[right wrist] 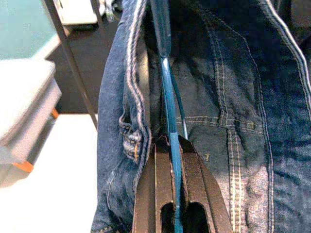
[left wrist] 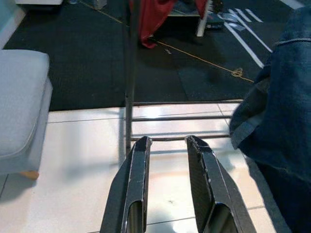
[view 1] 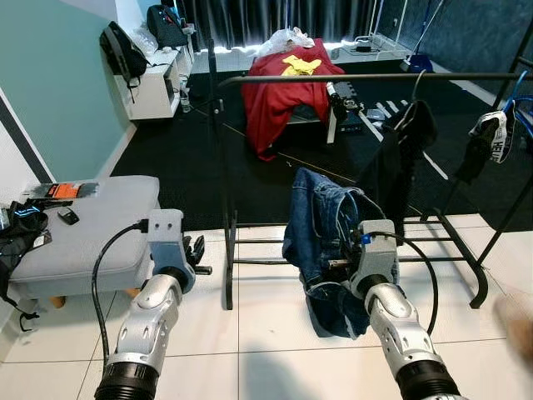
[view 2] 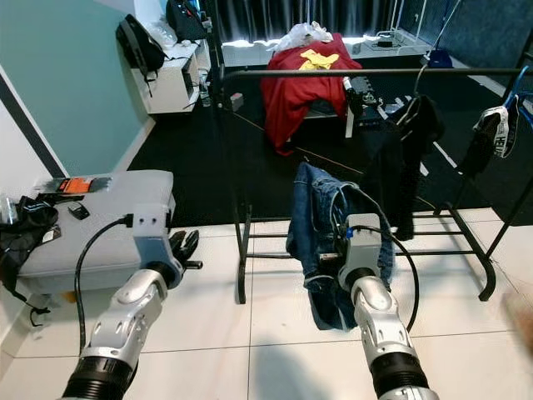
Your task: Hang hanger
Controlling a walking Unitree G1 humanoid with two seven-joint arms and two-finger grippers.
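A thin blue wire hanger (right wrist: 167,97) carries a pair of blue jeans (view 1: 321,225), held low in front of the black clothes rack. My right gripper (right wrist: 171,141) is shut on the hanger's wire, with the denim folded around both sides of it. The rack's top rail (view 1: 366,77) runs across above and behind the jeans, well higher than the hanger. My left gripper (left wrist: 167,141) is open and holds nothing; it hovers over the white tiles close to the rack's left post (view 1: 225,208).
A black garment (view 1: 408,142) hangs on the rail to the right. A grey padded bench (view 1: 92,225) with small items stands at my left. Behind the rack, a red cloth (view 1: 283,92) drapes over furniture on the dark carpet. Another garment (view 1: 491,137) hangs far right.
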